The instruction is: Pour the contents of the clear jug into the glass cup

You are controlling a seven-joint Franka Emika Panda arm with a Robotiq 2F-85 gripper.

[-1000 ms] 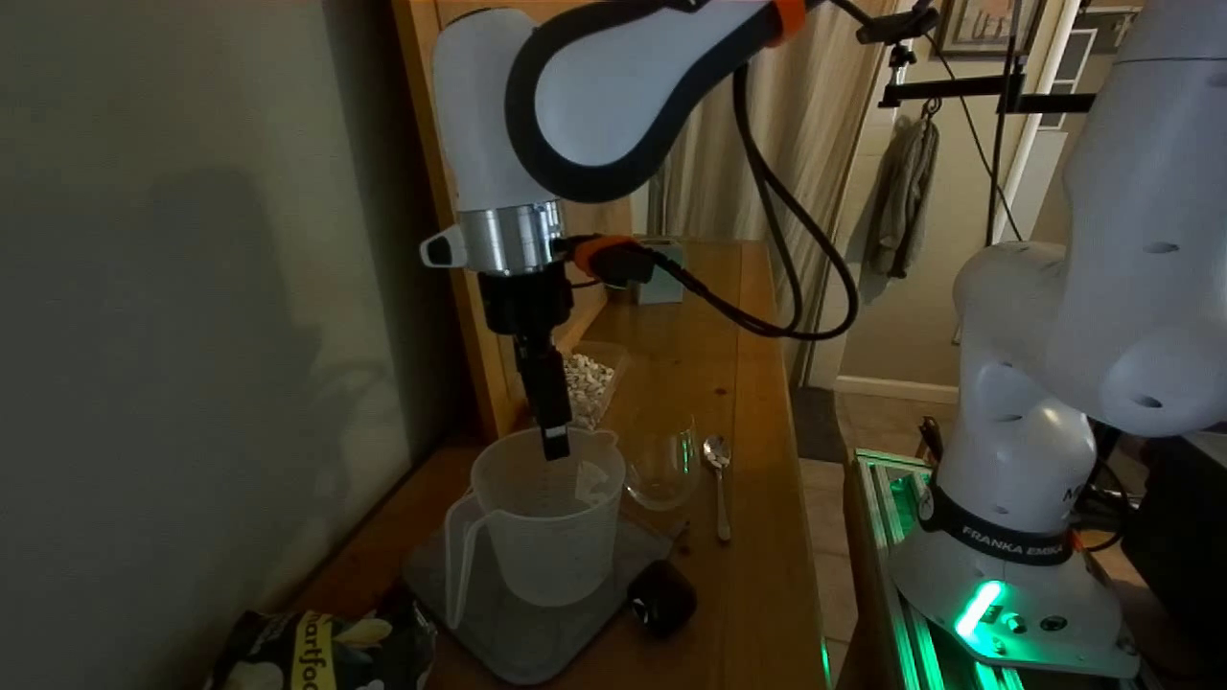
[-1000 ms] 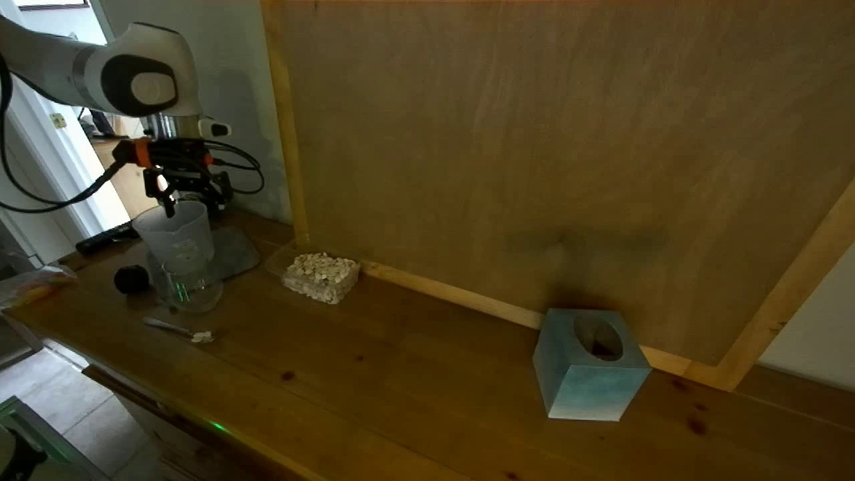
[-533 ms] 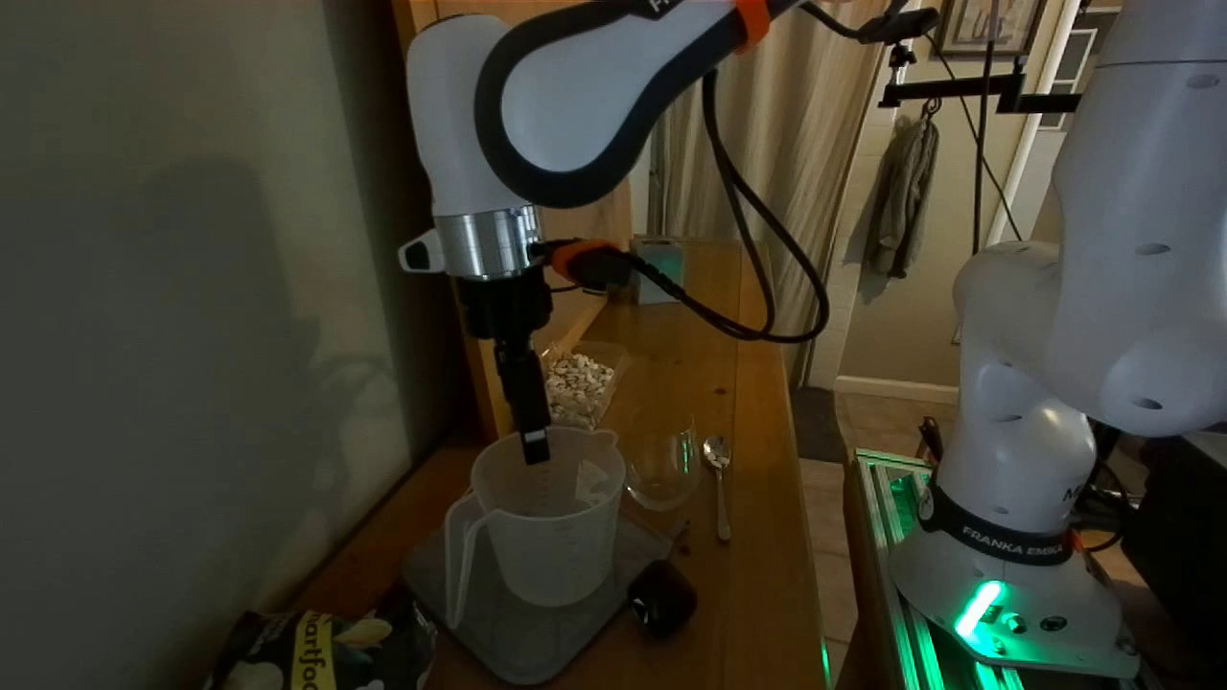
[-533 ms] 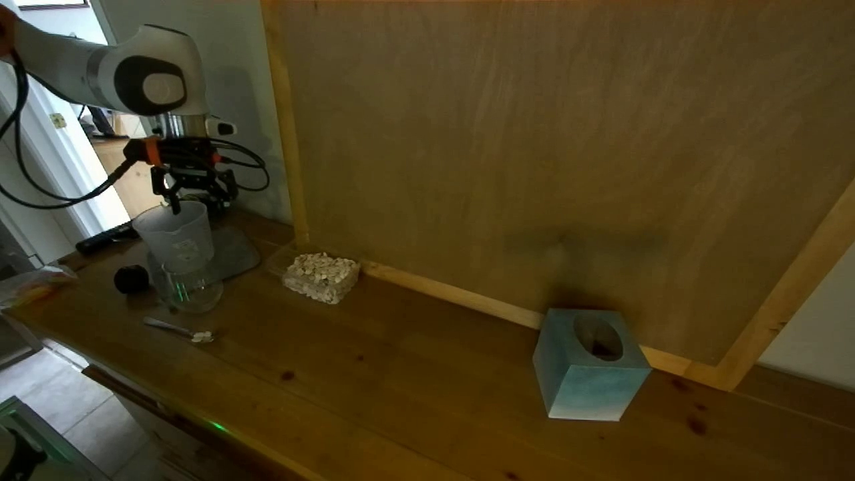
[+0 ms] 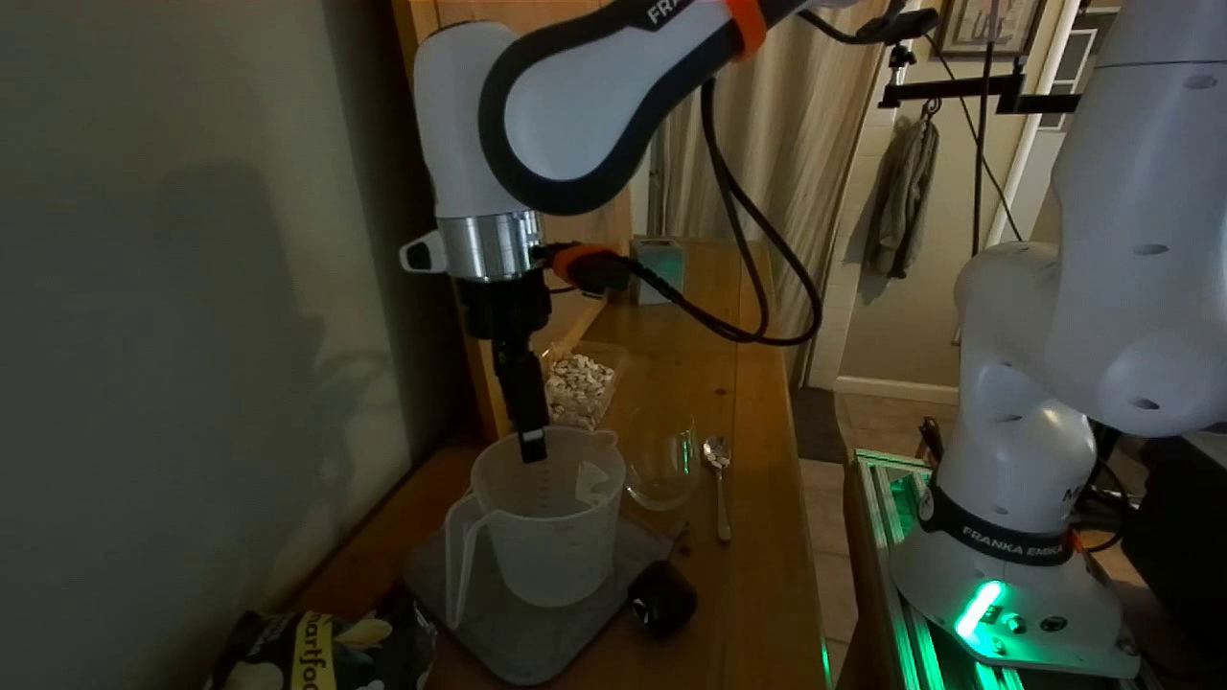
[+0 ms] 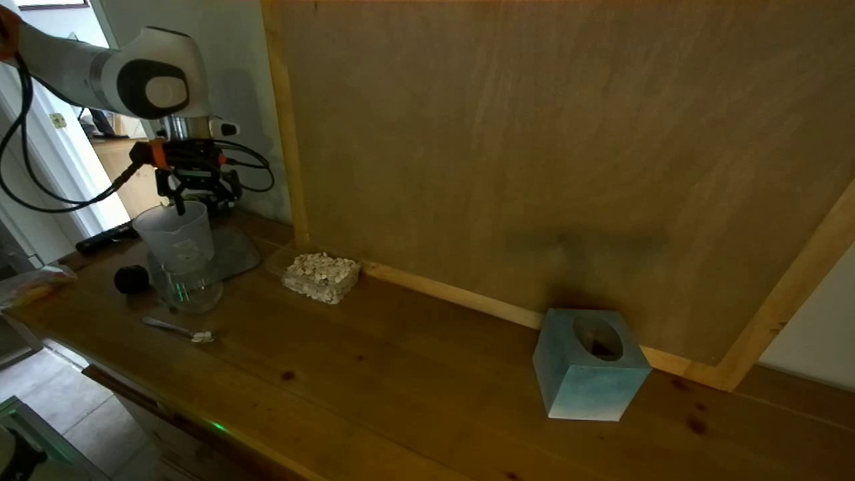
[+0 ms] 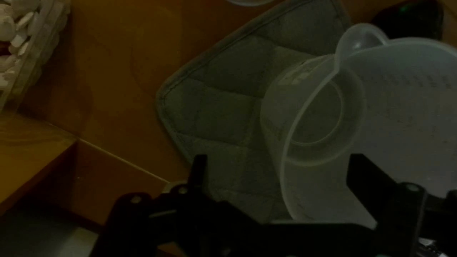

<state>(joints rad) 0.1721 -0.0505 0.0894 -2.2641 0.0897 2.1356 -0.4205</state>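
Note:
The clear jug stands upright on a grey quilted pad, its handle toward the front left in an exterior view. It also shows in an exterior view and in the wrist view, where I make out no contents on its floor. My gripper is open and points down. In the wrist view one finger is over the jug's mouth and one outside, with the rim between them. It holds nothing. The small glass cup stands beside the jug; it also shows in an exterior view, partly overlapped by the jug.
A clear container of pale lumps stands against the wooden panel. A spoon lies by the glass. A black object sits at the pad's edge. A snack bag is beside the wall. A blue tissue box stands farther along.
My gripper has shifted toward the wall, leftward in an exterior view, mostly in the first half second. It stays open. The jug and glass have not moved.

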